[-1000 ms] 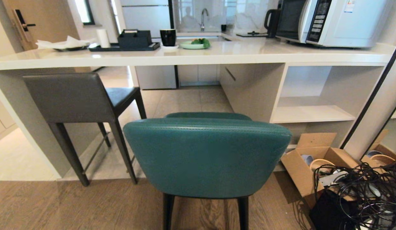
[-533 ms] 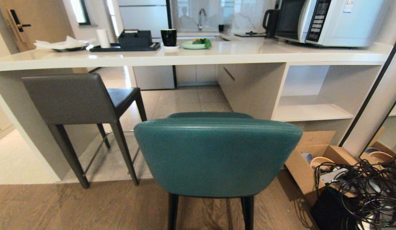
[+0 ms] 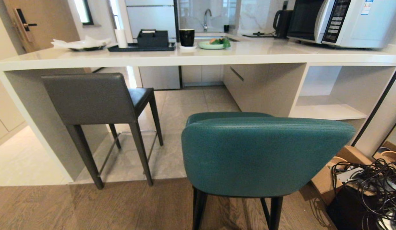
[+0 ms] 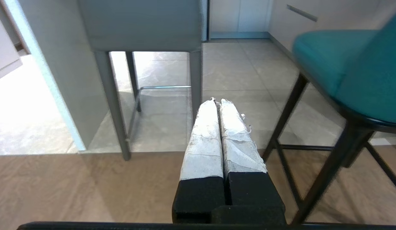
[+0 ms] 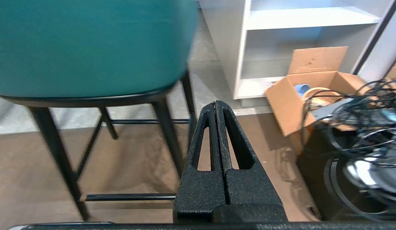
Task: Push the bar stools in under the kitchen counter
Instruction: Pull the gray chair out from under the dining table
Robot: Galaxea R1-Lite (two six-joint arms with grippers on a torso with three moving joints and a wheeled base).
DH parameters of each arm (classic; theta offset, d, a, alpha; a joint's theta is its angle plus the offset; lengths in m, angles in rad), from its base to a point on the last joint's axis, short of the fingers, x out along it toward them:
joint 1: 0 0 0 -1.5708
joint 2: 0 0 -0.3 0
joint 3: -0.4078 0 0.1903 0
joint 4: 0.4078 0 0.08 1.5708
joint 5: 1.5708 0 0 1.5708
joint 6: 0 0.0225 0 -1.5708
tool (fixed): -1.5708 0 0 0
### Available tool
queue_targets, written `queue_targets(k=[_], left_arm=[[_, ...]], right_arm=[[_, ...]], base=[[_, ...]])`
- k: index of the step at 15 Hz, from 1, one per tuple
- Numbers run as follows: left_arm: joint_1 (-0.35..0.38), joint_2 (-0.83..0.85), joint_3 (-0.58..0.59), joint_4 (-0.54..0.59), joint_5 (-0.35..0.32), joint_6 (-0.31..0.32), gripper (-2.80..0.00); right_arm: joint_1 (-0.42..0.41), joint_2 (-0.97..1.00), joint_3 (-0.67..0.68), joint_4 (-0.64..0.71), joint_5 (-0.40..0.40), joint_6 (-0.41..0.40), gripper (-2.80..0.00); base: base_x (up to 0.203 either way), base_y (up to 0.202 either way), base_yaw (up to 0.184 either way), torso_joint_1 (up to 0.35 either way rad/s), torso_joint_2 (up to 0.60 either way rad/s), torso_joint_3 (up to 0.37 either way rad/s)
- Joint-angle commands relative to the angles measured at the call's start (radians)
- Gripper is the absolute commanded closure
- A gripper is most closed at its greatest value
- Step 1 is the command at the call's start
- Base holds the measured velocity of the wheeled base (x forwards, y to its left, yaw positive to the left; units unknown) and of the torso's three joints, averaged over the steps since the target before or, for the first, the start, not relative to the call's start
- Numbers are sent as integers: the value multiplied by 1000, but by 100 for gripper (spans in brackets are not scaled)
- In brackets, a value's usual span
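Ahead of both closed tools: 2 stools short of the bench.
Left tool (image 4: 217, 101) has its white-wrapped fingers pressed together, holding nothing; the grey stool (image 4: 146, 28) stands in front of it and slightly to its left, its seat partly beneath the white bench (image 3: 198, 56) beside the slab end leg, while the teal stool (image 3: 265, 156) is off to that tool's right. Right tool (image 5: 216, 103) also has its black fingers together, empty, low beside the teal stool's black legs, with the teal seat up and to its left, clear of the bench edge. An open cardboard box (image 5: 309, 86) to the right tool's right holds a bowl and a blue cup, beside a tangle of black cables (image 5: 360, 127). Labels on the microwave (image 3: 351, 22) are too small to read.
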Motion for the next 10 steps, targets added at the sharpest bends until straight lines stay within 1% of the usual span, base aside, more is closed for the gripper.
queue_targets(k=[1,10], left_arm=[[0,2,40,-1,0,0,0],[0,2,40,-1,0,0,0]], right_arm=[[0,2,0,0,0,2,0],[1,2,0,-1,-1,5,0]], base=[[0,199,1,-1,11,8],[0,199,-1,3,3,2]])
